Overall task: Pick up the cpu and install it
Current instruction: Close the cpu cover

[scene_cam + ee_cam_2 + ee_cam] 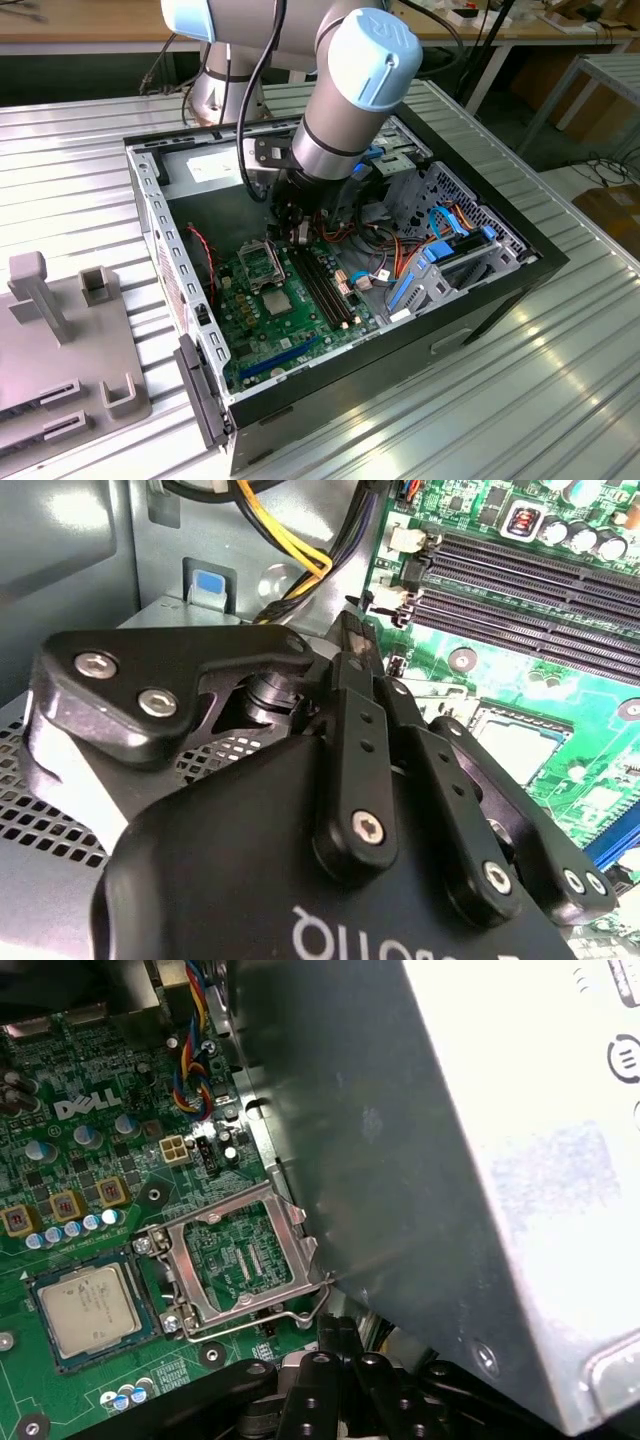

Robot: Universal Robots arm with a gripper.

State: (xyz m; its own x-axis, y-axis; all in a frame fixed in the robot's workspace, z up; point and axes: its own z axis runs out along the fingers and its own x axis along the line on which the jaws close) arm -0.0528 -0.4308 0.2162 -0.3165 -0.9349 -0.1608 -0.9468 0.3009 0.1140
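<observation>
gripper [338, 1328] closed, empty | cpu [85, 1305] looks seated, frame [240, 1260] open, unlatched | risk: gripper may bump frame, knocking cpu loose

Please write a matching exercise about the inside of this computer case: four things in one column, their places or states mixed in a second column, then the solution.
1. silvery-grey square cpu with narrow green rim
2. square bare-metal frame with wire lever
3. long black memory slots
4. yellow and black cables

A. side by side in parallel rows
B. off the board, over grey case metal
C. flat, face up, on the green motherboard
D. motherboard visible through its open middle

Pairs: 1-C, 2-D, 3-A, 4-B
</observation>
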